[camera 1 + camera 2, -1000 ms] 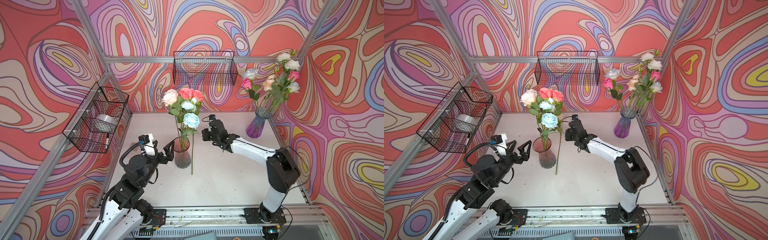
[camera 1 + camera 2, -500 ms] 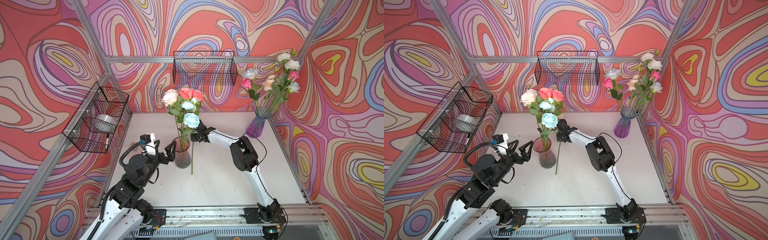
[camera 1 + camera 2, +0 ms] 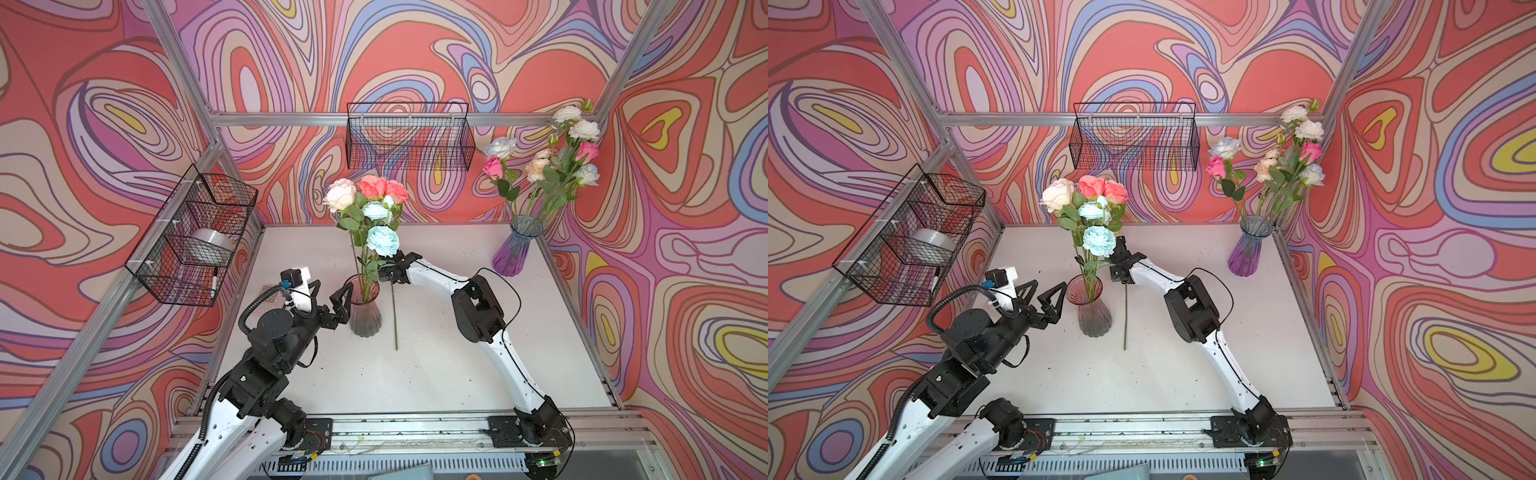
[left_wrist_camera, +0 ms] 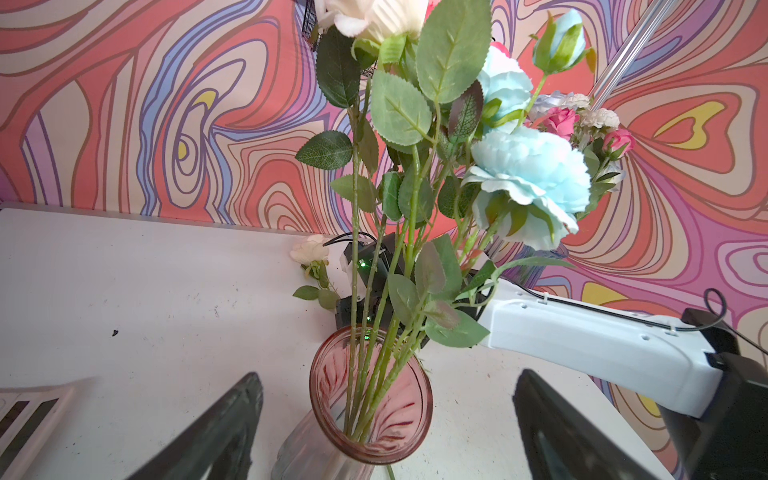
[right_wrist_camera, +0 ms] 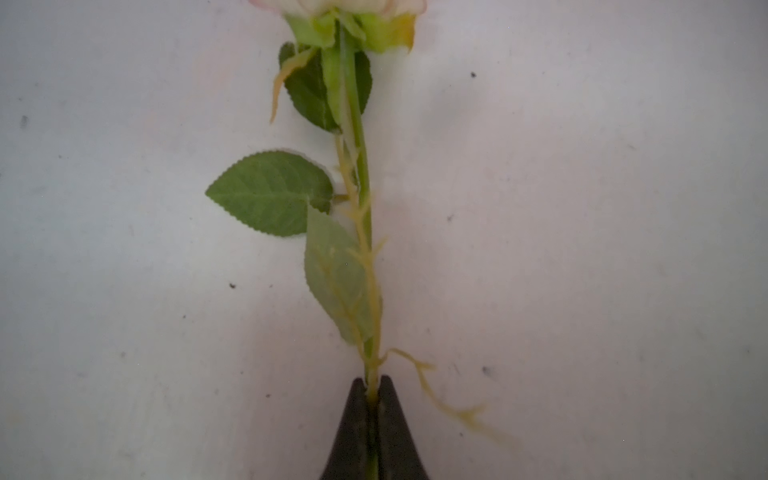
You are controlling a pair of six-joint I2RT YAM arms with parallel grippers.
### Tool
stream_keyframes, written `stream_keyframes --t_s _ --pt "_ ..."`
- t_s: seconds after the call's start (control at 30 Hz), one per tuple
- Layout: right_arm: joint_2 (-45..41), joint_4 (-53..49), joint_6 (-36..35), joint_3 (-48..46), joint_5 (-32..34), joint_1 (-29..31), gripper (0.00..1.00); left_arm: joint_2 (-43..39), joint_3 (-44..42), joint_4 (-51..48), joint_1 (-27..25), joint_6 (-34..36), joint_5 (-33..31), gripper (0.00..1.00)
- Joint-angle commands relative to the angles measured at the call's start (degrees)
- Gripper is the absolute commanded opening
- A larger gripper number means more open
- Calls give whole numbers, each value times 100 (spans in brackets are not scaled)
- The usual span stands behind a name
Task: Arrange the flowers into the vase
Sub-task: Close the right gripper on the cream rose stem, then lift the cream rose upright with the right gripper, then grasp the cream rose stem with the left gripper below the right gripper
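On the swirl-patterned back wall (image 3: 291,62) a black wire basket (image 3: 409,137), on the left wall (image 3: 83,124) a second wire basket (image 3: 166,274) with a silvery tape roll (image 3: 210,247) and a pen (image 3: 213,284) inside, below them a white speckled surface (image 3: 436,374), along its front edge a metal rail (image 3: 415,428).

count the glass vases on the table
2: a pink ribbed glass vase near the middle of the white table, and a purple glass vase in its far right corner. None seems hidden.

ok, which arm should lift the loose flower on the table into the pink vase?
Right. The right gripper is shut on the stem of the loose flower beside the pink vase; the left gripper is open, empty, on the vase's other side.
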Motion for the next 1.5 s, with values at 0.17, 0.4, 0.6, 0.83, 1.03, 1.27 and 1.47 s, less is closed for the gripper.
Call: stream_keyframes --t_s 0.17,0.4,0.6,0.83,1.03,1.27,1.47 --pt "-1558 353 181 -2362 -321 -406 0 -85 84 155 26 91 1 95" --pt "-3532 1774 493 -4382 -543 -557 0 -90 84 234 26 239 286 95" --pt "-4864 2231 648 -5435 -340 -557 0 16 165 369 26 395 1183 92" --pt "-6698 2475 701 -6470 -166 -557 0 758 1138 -483 -740 844 1611 84" --pt "-8474 2894 608 -7262 -302 -548 0 2051 1993 -1134 -2944 1661 61 82" --pt "-9939 3172 632 -7743 -907 -550 0 3542 2840 -1003 -3226 1234 766 72" --pt "-10657 3446 783 -8070 -1426 -553 0 4449 3308 -547 -3218 925 1002 74"
